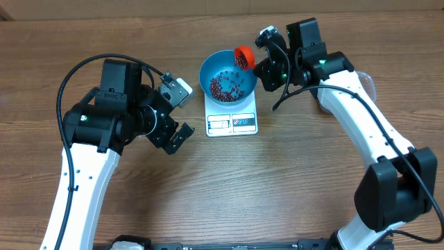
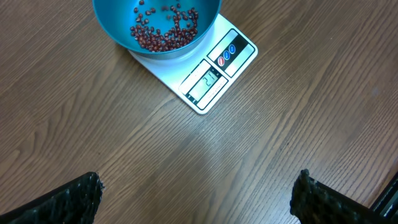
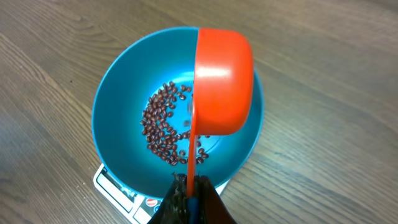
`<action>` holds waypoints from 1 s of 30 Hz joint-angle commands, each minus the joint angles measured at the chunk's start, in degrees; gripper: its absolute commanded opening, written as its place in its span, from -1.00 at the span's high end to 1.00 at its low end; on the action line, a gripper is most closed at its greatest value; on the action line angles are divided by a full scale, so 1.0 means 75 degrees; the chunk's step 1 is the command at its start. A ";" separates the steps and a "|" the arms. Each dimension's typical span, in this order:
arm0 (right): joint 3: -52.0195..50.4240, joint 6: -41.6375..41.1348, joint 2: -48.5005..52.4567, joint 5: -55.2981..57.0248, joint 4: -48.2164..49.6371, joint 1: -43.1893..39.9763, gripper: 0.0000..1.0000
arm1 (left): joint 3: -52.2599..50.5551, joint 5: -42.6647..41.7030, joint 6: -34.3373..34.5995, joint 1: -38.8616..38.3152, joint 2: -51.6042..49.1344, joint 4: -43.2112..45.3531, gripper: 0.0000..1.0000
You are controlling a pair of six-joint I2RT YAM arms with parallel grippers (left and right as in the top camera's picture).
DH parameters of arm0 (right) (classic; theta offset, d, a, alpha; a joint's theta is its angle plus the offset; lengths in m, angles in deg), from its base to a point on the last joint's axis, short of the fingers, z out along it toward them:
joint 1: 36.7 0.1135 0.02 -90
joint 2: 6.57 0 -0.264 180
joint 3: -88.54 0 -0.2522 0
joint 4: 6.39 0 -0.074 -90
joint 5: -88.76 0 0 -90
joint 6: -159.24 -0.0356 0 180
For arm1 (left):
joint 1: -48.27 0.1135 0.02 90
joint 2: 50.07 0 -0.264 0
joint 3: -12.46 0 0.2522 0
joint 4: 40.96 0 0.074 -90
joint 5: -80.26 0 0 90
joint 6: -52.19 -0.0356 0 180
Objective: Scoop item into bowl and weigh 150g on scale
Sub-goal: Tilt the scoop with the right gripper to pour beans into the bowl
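Note:
A blue bowl (image 1: 227, 78) stands on the white scale (image 1: 232, 122), with dark red-brown beans (image 1: 226, 86) spread over its bottom. An orange scoop (image 1: 244, 57) is tipped on its side over the bowl's far right rim, and my right gripper (image 1: 267, 67) is shut on its handle. In the right wrist view the scoop (image 3: 222, 81) hangs over the bowl (image 3: 118, 118) and the beans (image 3: 163, 124), with the fingertips (image 3: 180, 193) pinching the thin handle. My left gripper (image 1: 179, 111) is open over bare wood left of the scale (image 2: 214, 78), holding nothing.
A clear plastic tub (image 1: 366, 80) peeks out behind the right arm at the far right. The left arm's body fills the table's left side. Bare wooden table (image 1: 277, 180) lies in front of the scale.

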 commanded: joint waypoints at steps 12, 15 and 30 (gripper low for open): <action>0.0265 0.0498 -0.0516 0.2168 -0.0152 0.0685 0.92 | 0.0122 -0.0140 -0.0172 0.0041 -0.0044 -0.0015 -0.99; 0.0265 0.0498 -0.0516 0.2868 -0.0146 0.0985 0.92 | 0.0122 -0.0140 -0.0172 0.0041 -0.0044 -0.0015 -0.99; 0.0265 0.0519 -0.0595 0.3045 -0.0146 0.1186 0.93 | 0.0122 -0.0140 -0.0172 0.0041 -0.0044 -0.0015 -0.99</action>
